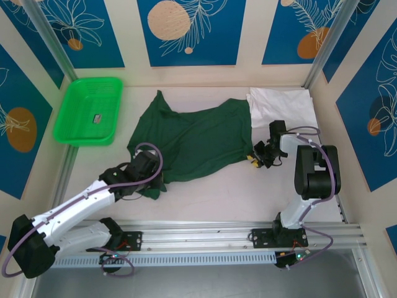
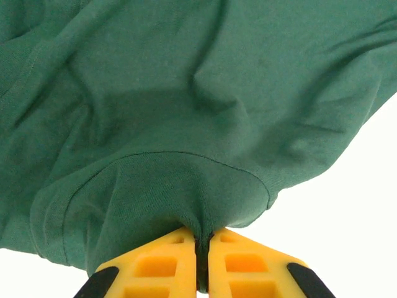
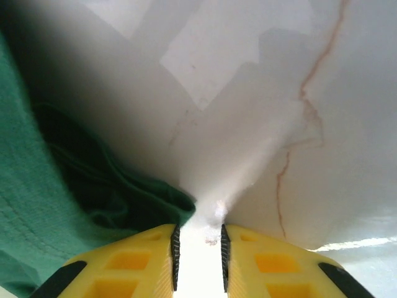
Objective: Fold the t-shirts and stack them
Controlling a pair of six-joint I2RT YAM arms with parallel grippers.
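Note:
The dark green t-shirt (image 1: 192,139) lies spread and rumpled across the middle of the table. My left gripper (image 1: 155,183) is at its near left corner. In the left wrist view that gripper (image 2: 203,233) is shut on a pinched fold of the green t-shirt (image 2: 186,93). The white t-shirt (image 1: 282,105) lies at the back right, its left edge beside the green one. My right gripper (image 1: 255,155) sits low at the green shirt's right edge. Its jaws (image 3: 198,226) stand a narrow gap apart, with bright white between them and green cloth (image 3: 37,205) against the left finger.
A bright green mesh basket (image 1: 87,112) stands at the back left with a small grey object (image 1: 97,117) in it. Metal frame posts rise at both back corners. An aluminium rail (image 1: 236,233) runs along the near edge.

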